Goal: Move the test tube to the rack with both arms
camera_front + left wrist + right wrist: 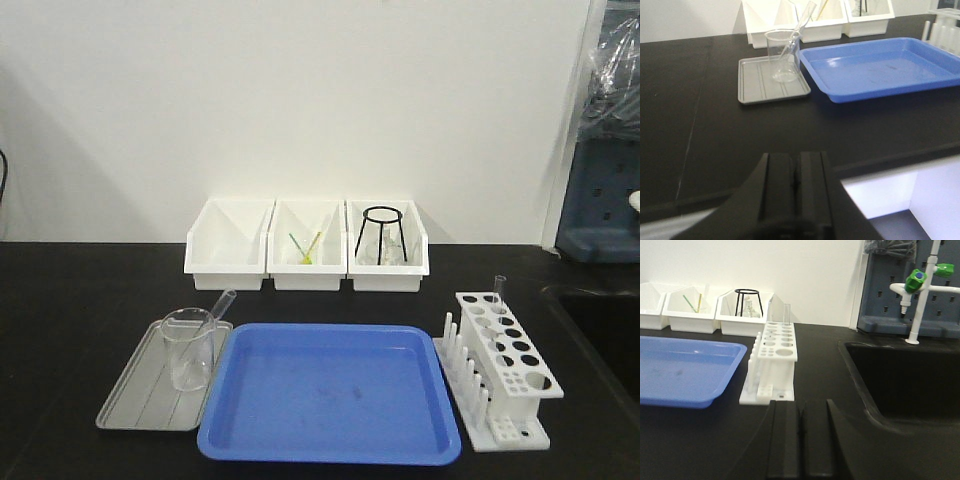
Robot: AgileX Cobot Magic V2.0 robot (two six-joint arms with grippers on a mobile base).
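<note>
Front view: test tube (222, 303) leans in beaker (188, 355), well left of rack (497, 372); left gripper (796, 175) and right gripper (801, 420) closed, empty.

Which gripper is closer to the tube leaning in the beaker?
Left. The left gripper points straight at the test tube; the right gripper points at the rack, with the blue tray between rack and tube.

**No legible text**

No lettering, number, brand or sign can be read in any of the three views. A small dark mark is seen on the base plate of the rack (777, 347) in the right wrist view, but it is too small to be made out.
</note>
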